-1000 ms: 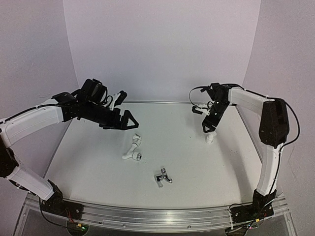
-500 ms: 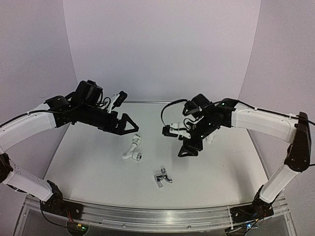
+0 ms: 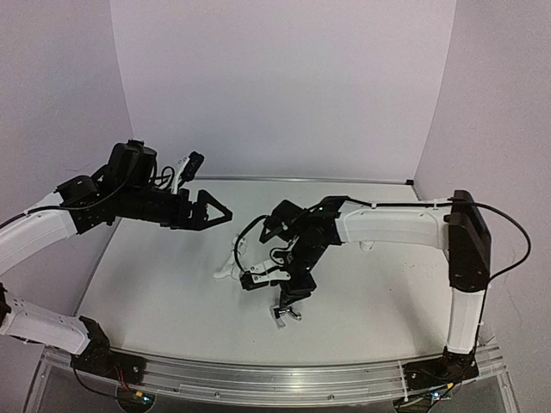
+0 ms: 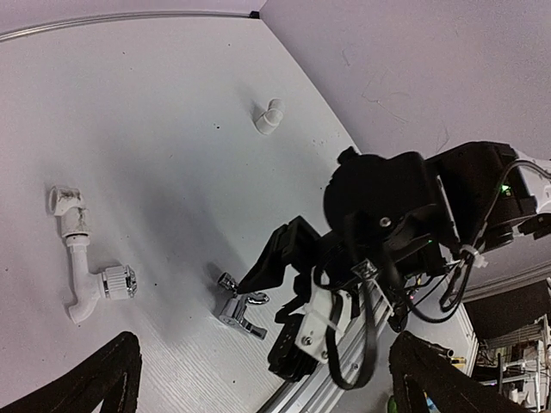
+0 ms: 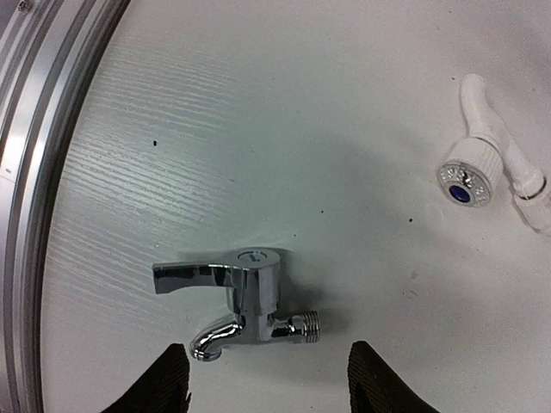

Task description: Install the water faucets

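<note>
The chrome faucet lies on its side near the table's front. In the right wrist view the faucet has its lever pointing left and its threaded stem pointing right. My right gripper hovers just over it and is open, one finger on each side, touching nothing. The faucet also shows in the left wrist view under the right gripper. The short white elbow fitting stands far back right. My left gripper hangs open in the air at the left, holding nothing.
A longer white bent pipe with a metal-ringed end lies left of the faucet. An aluminium rail runs along the table's front edge, close to the faucet. Purple walls enclose the table.
My right arm swung from the elbow fitting at the back right to the front centre, above the faucet, and its jaws narrowed somewhat. My left arm barely moved.
</note>
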`<state>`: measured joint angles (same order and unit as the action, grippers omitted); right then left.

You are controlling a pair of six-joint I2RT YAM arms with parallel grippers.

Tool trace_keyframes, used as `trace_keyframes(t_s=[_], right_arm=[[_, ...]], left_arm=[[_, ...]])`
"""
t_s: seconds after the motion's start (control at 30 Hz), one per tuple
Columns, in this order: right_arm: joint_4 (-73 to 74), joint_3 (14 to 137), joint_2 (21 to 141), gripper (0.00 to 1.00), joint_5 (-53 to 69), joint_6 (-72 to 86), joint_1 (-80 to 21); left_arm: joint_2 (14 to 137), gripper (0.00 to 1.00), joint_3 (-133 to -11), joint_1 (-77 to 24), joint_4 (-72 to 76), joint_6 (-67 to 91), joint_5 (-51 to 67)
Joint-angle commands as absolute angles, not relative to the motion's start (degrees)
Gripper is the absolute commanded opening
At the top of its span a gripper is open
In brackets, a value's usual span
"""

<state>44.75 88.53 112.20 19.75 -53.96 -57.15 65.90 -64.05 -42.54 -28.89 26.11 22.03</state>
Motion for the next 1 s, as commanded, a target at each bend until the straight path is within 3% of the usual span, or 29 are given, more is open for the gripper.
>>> trace_keyframes(t_s=[0.0,0.27,0.63,0.97], right_arm=[[50.26,95.65,118.19,0.59,22.48,-56.94,-57.51],[50.01,94.31,122.49,0.59,17.75,-59.10,-57.50],[50.02,93.99,125.78,0.47,17.41,-59.15,-57.79],[48.58,94.24,124.32,0.14,17.62,-55.26,-57.48]], left_arm=[[63.91,1.00,-64.99,-42.26,-28.91,28.21,19.60],[58.73,1.00,-63.83,-42.19,-30.53,29.10,16.59],[58.42,1.00,-63.38,-42.19,-31.00,29.27,15.79],[58.69,1.00,-62.77,-42.19,-30.08,31.32,15.25]])
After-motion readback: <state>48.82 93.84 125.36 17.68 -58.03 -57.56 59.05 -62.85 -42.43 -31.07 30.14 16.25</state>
